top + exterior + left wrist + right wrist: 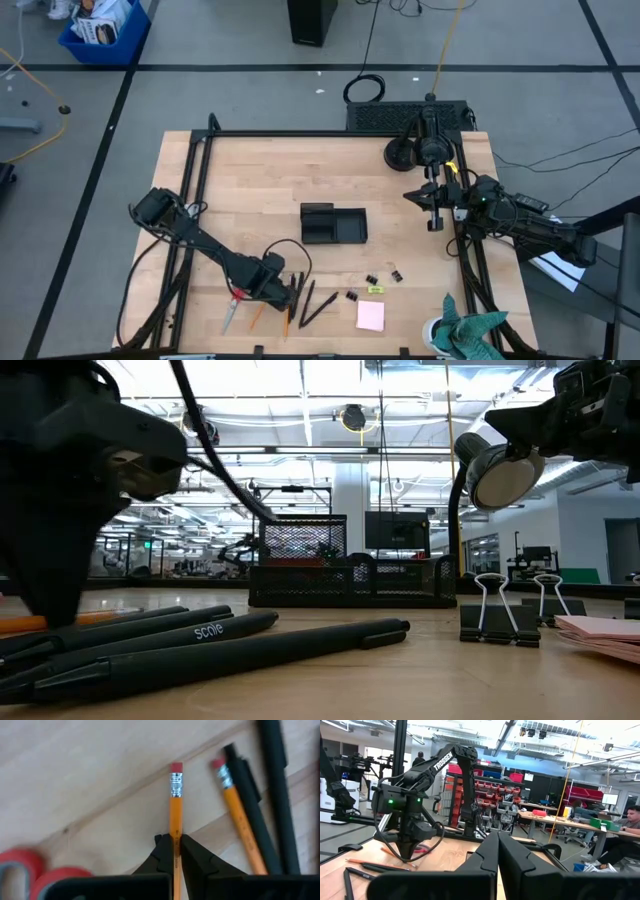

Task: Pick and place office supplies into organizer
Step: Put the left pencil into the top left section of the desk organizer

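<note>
The left gripper (175,851), jaws pinched on 1 pencil (175,815) well behind its eraser, probably risks it pivoting loose before reaching the tray (334,224), while the right gripper (498,851) waits closed.

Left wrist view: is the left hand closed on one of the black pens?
No. The left hand is shut on an orange pencil; the black pens lie untouched beside it on the table.

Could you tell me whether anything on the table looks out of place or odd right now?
Nothing looks damaged or spilled. The supplies lie loose near the front edge, and the left tool is shut on an orange pencil.
</note>
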You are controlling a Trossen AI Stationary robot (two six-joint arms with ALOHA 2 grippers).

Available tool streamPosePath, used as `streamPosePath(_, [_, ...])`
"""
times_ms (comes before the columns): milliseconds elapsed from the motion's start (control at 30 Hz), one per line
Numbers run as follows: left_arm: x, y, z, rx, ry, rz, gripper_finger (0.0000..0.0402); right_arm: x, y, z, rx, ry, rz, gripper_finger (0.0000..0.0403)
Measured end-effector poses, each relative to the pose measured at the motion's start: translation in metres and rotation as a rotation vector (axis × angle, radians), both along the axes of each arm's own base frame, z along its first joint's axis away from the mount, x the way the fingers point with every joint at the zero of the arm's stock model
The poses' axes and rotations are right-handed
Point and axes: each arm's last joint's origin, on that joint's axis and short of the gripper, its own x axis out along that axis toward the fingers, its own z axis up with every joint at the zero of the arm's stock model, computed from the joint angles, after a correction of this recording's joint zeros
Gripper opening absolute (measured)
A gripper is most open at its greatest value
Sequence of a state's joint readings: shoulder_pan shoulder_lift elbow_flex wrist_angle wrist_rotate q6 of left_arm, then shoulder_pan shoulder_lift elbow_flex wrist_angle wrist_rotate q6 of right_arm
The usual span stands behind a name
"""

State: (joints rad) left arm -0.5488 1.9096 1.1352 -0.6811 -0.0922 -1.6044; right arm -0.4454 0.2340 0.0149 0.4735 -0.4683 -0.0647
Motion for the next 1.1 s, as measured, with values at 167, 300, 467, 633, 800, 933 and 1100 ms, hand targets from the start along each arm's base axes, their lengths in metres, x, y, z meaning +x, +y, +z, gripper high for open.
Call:
streamPosePath(167, [0.006,0.0,0.011,0.089,-0.075,-0.046,0.0034,0.0,0.0,0.0,0.0,0.0,0.0,0.0])
streamPosePath(300, [0.005,0.009,0.03,0.221,-0.18,-0.034,0.0025,0.0,0.0,0.0,0.0,0.0,0.0,0.0])
streamPosePath(467, [-0.004,0.014,0.065,0.344,-0.306,-0.074,0.0006,0.0,0.0,0.0,0.001,0.001,0.0,0.0])
streamPosePath(633, [-0.011,0.018,0.107,0.496,-0.496,-0.195,0.0021,0.0,0.0,0.0,0.002,0.003,-0.001,0.0])
streamPosePath(800, [-0.006,0.016,0.14,0.671,-0.649,-0.434,0.0032,0.001,0.0,-0.001,0.004,0.007,-0.001,0.0])
streamPosePath(933, [0.007,0.012,0.158,0.82,-0.748,-0.684,0.0021,0.001,0.0,-0.001,0.005,0.008,-0.003,0.0])
streamPosePath(1100, [0.025,0.028,0.173,0.94,-0.817,-0.86,0.0005,0.001,0.0,-0.001,0.005,0.008,-0.003,0.0])
